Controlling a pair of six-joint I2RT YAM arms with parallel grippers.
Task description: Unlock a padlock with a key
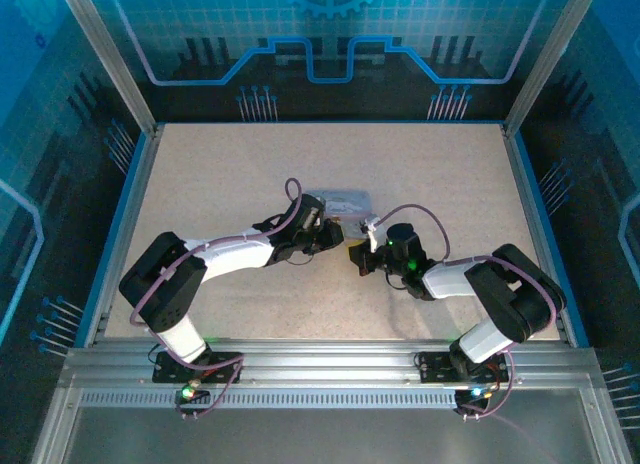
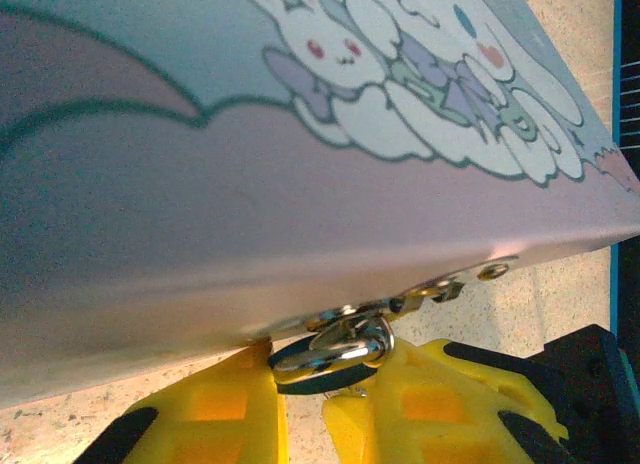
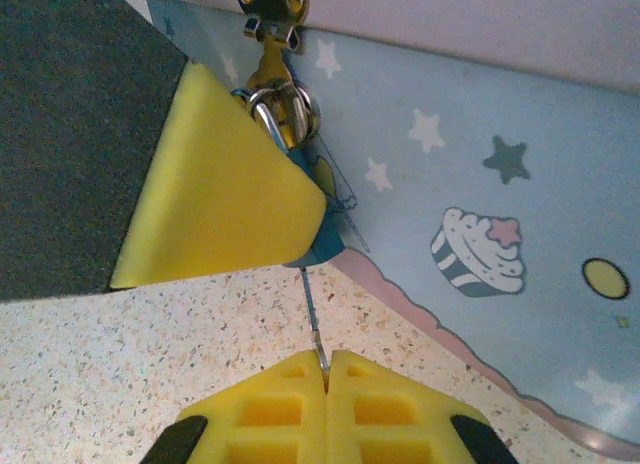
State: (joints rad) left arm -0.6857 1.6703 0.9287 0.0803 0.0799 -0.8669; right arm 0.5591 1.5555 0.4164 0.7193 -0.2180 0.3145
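Here left fingers [image 2: 215, 414] clamp the padlock [image 2: 335, 352]; closed right fingers [image 3: 270, 409] pinch the key [image 3: 312, 314]

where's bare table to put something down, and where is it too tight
Free: the wide table strip between the tin and the back wall, plus the patch between the left arm and right arm by the front rail. Crowded: mid-table, where the left gripper and right gripper meet at the tin's padlock.

Tin wall [image 3: 480, 134] close behind padlock [image 2: 330, 352]
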